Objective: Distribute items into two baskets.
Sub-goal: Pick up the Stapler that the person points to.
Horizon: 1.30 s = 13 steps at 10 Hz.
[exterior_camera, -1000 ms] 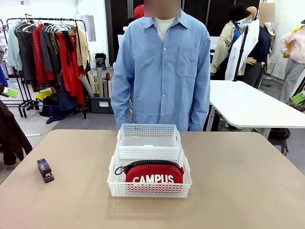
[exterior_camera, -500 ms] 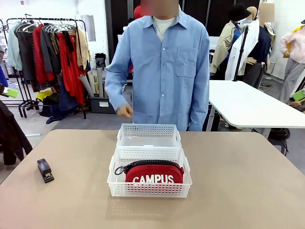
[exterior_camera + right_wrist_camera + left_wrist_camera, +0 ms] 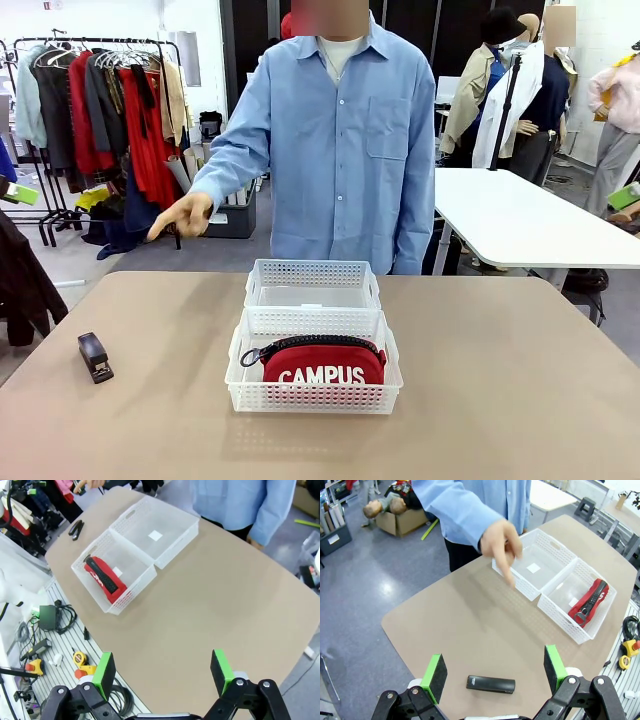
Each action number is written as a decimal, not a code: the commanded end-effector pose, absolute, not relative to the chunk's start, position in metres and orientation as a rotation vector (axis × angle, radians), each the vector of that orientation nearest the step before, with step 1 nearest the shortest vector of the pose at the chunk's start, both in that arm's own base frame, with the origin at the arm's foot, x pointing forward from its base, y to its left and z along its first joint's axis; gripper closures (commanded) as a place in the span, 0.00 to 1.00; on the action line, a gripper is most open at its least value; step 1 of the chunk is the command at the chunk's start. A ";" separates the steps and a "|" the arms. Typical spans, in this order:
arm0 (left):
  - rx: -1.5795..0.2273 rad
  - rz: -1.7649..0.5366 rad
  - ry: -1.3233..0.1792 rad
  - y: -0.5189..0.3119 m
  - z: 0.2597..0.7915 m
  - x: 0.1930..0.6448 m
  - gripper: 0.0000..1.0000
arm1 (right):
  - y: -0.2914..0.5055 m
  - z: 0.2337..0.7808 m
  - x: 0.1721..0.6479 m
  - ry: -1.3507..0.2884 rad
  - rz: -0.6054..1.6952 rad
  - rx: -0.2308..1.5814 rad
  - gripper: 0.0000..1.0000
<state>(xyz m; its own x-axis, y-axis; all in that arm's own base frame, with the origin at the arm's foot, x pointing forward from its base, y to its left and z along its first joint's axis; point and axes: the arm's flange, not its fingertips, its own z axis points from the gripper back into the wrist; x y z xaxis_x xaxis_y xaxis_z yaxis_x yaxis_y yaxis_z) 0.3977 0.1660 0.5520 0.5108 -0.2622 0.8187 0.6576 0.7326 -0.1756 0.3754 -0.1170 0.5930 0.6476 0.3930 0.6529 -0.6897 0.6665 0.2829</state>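
The left gripper [image 3: 494,664] hangs above the table [image 3: 520,400] with its green pads [image 3: 434,677] spread wide and nothing between them; the black stapler [image 3: 490,684] lies flat on the tabletop below, near the table's left edge and well apart from the baskets. The right gripper [image 3: 162,672] also hovers high with its jaws fully apart, over the bare right side of the table. At the table's middle two white perforated baskets stand end to end, touching. The nearer basket [image 3: 312,400] holds the red CAMPUS pouch [image 3: 322,365], standing on edge, zipper up. Behind the farther basket [image 3: 312,275] the person stretches one arm out toward the robot's left, hand [image 3: 185,216] palm down, forefinger extended.
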 end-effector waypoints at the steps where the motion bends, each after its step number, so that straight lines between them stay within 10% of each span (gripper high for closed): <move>1: -0.524 -0.588 -0.889 0.166 0.552 0.397 0.00 | -0.117 0.593 0.375 -0.589 0.653 0.553 0.00; 13: -0.524 -0.588 -0.889 0.166 0.552 0.397 0.00 | -0.117 0.593 0.375 -0.589 0.653 0.553 0.00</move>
